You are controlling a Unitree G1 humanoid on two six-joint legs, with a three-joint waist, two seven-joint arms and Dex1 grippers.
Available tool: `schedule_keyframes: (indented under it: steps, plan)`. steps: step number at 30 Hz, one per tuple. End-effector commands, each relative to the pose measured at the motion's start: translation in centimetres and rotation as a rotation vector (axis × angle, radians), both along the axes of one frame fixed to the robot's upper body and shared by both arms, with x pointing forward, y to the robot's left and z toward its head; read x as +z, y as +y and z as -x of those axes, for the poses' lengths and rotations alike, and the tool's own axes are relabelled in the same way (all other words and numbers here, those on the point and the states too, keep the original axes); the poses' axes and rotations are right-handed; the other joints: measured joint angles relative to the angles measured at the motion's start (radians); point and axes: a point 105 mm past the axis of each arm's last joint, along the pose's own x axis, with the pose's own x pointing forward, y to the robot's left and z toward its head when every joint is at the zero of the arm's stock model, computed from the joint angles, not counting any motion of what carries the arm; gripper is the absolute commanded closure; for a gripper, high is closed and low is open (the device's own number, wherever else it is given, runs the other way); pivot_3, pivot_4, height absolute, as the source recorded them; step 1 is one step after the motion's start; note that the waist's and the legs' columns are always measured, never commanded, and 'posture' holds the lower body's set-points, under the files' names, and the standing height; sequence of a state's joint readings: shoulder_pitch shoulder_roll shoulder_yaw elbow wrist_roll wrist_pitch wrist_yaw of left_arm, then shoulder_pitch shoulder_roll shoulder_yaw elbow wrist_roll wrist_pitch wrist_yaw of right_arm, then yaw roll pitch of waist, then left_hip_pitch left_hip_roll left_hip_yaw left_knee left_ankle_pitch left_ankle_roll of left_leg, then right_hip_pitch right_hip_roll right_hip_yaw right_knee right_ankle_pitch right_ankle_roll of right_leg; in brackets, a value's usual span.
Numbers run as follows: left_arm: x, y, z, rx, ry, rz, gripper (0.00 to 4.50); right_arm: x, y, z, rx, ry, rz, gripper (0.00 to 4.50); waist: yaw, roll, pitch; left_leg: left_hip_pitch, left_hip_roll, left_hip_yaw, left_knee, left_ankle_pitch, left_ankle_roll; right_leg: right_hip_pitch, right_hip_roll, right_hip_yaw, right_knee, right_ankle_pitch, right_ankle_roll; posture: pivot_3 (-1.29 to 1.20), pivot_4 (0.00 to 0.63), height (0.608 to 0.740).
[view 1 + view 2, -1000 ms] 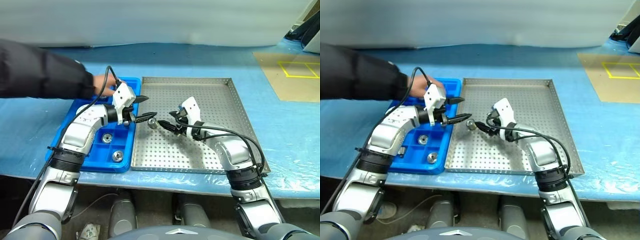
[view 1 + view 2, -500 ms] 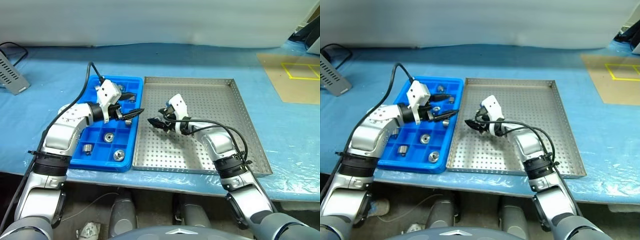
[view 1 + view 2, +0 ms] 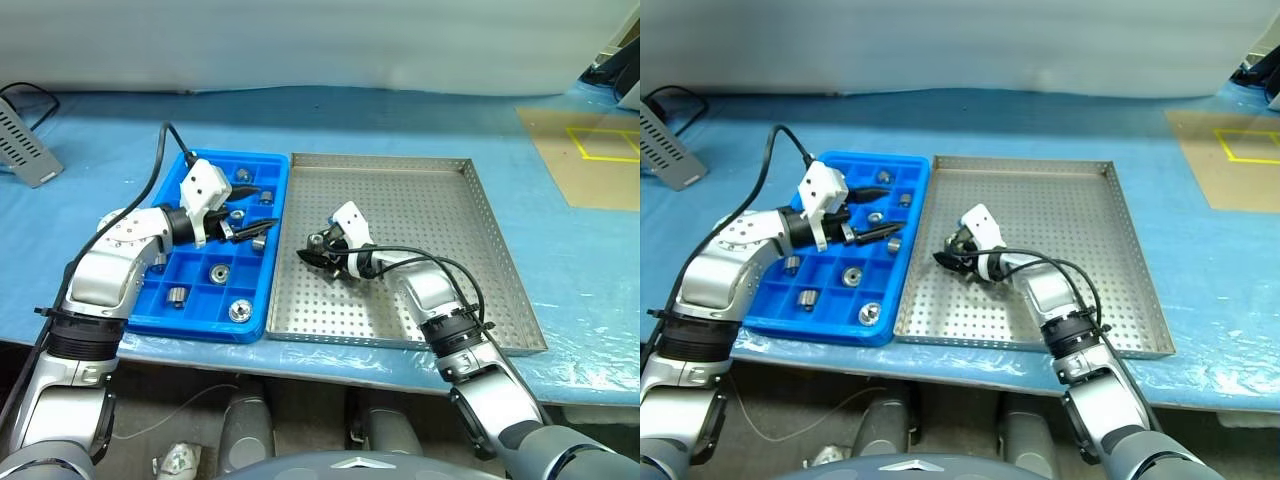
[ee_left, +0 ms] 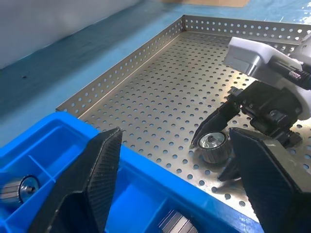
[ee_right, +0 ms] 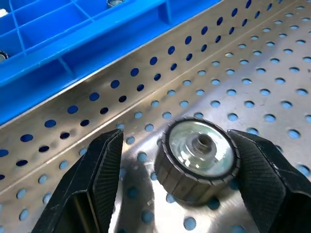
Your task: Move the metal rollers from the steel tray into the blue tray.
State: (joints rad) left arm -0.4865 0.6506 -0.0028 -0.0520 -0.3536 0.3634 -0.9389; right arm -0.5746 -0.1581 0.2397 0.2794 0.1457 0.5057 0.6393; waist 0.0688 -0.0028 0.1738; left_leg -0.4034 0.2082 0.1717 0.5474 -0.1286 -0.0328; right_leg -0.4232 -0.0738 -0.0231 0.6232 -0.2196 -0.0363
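The right gripper [image 5: 170, 189] is straddling the last metal roller [image 5: 198, 151] on the steel tray [image 3: 420, 205], jaws spread, not yet clenched. Beyond, the left gripper [image 3: 257, 214] is hovering open-jawed and empty over the blue tray [image 3: 190, 322] holding other rollers [image 3: 216, 273].

We see shiny silver arms [image 3: 118, 262] with black bands, white wrist boxes, thin black cables, and black fingers [image 5: 95, 182] with bumpy pads.
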Motion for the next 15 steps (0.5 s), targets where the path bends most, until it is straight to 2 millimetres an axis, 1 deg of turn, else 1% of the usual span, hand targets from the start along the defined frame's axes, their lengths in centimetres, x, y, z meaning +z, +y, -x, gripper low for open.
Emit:
schedule_keyframes:
  steps: [1, 3, 6, 7, 8, 12, 14, 15]
  plan:
    - [1.0, 1.0, 0.5, 0.002, -0.034, -0.007, 0.78, 1.2, 0.4, -0.2, 0.01, -0.043, -0.027, 1.53, 0.0, 0.0, 0.0, 0.0, 0.0, 0.0, 0.0, 0.0, 0.0, 0.0, 0.0, 0.0, 0.0, 0.0, 0.0, -0.01, 0.15, 0.74]
    - [1.0, 1.5, 0.6, 0.012, -0.033, -0.012, 0.78, 1.6, 0.6, -0.1, 0.023, -0.052, -0.037, 1.53, 0.001, 0.0, 0.0, 0.0, 0.0, 0.0, 0.0, 0.0, 0.0, 0.0, 0.0, 0.0, 0.0, 0.0, 0.0, 0.0, 0.15, 0.74]
    - [1.0, 2.3, 0.8, 0.032, -0.029, -0.021, 0.78, 2.2, 0.9, 0.3, 0.055, -0.056, -0.052, 2.17, 0.001, 0.0, 0.0, 0.0, 0.0, 0.0, 0.0, 0.0, 0.0, 0.0, 0.0, 0.0, 0.0, 0.0, 0.0, 0.0, 0.15, 0.74]
    - [0.9, 2.4, 0.8, 0.036, -0.028, -0.024, 0.78, 2.3, 0.8, 0.1, 0.046, -0.062, -0.041, 2.48, 0.001, 0.0, 0.0, 0.0, 0.0, 0.0, 0.0, 0.0, 0.0, 0.0, 0.0, 0.0, 0.0, 0.0, 0.0, 0.0, 0.15, 0.74]
    - [0.9, 2.7, 0.9, 0.043, -0.027, -0.028, 0.78, 2.4, 0.7, -0.1, 0.034, -0.067, -0.03, 2.69, 0.001, 0.0, 0.0, 0.0, 0.0, 0.0, 0.0, 0.0, 0.0, 0.0, 0.0, 0.0, 0.0, 0.0, 0.0, 0.0, 0.15, 0.74]
    - [1.6, 4.7, 0.9, 0.1, -0.042, -0.035, 0.78, 3.8, 1.1, -0.1, 0.061, -0.1, -0.037, 2.69, 0.002, 0.0, 0.0, 0.0, 0.0, 0.0, 0.0, 0.0, 0.0, 0.0, 0.0, 0.0, 0.0, 0.0, 0.0, 0.02, 0.15, 0.74]
    - [2.3, 6.0, 0.9, 0.14, -0.055, -0.043, 0.78, 5.0, 1.4, -0.3, 0.077, -0.13, -0.04, 2.69, 0.001, 0.0, 0.0, 0.0, 0.0, 0.0, 0.0, 0.0, 0.0, 0.0, 0.0, 0.0, 0.0, 0.0, 0.0, 0.03, 0.15, 0.74]
    - [2.4, 6.3, 0.9, 0.151, -0.059, -0.045, 0.78, 5.4, 1.4, -0.3, 0.082, -0.139, -0.041, 2.69, 0.001, 0.0, 0.0, 0.0, 0.0, 0.0, 0.0, 0.0, 0.0, 0.0, 0.0, 0.0, 0.0, 0.0, 0.0, 0.04, 0.15, 0.74]
